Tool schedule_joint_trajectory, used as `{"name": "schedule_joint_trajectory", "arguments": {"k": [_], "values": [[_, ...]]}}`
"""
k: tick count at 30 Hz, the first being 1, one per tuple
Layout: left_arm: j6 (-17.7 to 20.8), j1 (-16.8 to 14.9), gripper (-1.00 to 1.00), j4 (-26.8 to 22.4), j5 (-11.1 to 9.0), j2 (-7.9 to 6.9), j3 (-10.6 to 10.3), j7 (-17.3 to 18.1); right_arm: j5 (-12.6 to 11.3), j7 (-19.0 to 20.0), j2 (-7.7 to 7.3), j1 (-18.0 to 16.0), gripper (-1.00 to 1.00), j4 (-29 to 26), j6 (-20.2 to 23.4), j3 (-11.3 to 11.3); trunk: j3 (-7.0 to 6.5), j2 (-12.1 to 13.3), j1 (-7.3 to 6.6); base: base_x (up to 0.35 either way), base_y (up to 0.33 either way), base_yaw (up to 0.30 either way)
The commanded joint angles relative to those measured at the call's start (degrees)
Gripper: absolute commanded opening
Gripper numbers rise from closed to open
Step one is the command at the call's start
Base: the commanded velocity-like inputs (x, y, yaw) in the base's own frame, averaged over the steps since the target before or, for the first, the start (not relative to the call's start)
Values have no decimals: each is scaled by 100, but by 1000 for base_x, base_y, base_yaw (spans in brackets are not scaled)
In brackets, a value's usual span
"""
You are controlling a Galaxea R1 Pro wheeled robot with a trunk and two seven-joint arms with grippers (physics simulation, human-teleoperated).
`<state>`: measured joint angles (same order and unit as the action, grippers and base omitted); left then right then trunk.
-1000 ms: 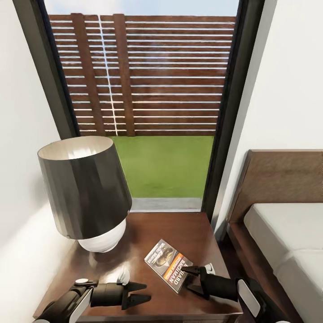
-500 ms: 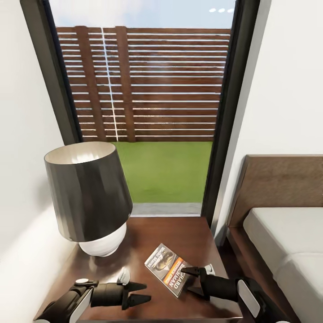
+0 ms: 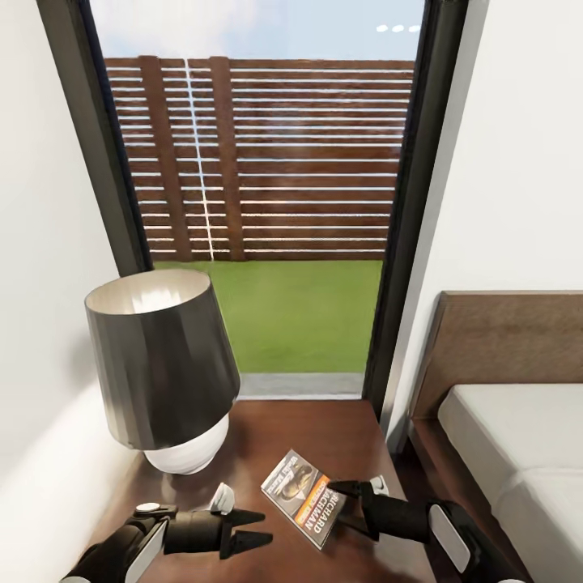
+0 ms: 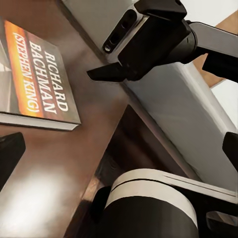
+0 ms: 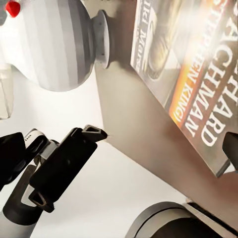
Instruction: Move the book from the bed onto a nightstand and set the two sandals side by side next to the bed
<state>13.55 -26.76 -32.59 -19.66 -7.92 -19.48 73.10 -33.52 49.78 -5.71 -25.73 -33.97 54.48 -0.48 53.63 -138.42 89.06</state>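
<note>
The book (image 3: 304, 498), dark-covered with an orange band and "Richard Bachman" lettering, lies flat on the dark-brown nightstand (image 3: 324, 429). My right gripper (image 3: 337, 505) is open, and its fingertips straddle the book's near right corner. My left gripper (image 3: 265, 525) hovers open just left of the book with nothing in it. In the left wrist view the book (image 4: 34, 79) lies to the left of the open right gripper (image 4: 99, 74). The right wrist view looks along the book's cover (image 5: 188, 74) towards the left gripper (image 5: 94, 134). The bed (image 3: 518, 429) stands to the right. The sandals are out of view.
A lamp (image 3: 162, 364) with a dark shade and white base fills the nightstand's back left. A white wall closes the left side. Behind stands a tall dark-framed window (image 3: 405, 243) with fence and grass beyond. A narrow gap separates nightstand and bed frame.
The whole picture has slid downward, so the camera has moved. Both grippers keep their open pose, and the book still lies flat on the nightstand.
</note>
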Motion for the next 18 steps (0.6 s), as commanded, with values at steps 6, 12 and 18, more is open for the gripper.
{"name": "schedule_joint_trajectory", "arguments": {"k": [6,12,18], "values": [[60,-6,100,-2,-55,-12,-38,2,12,10,0,-3,100,18,11,-5,-103,240,-134,0,0,0],[60,-7,100,-2,-55,-9,-43,-1,12,6,0,-3,100,20,6,-5,-210,480,-265,0,0,0],[60,-5,100,-2,-50,-8,-46,-6,12,6,0,-3,100,16,-2,2,-318,721,-397,0,0,0]]}}
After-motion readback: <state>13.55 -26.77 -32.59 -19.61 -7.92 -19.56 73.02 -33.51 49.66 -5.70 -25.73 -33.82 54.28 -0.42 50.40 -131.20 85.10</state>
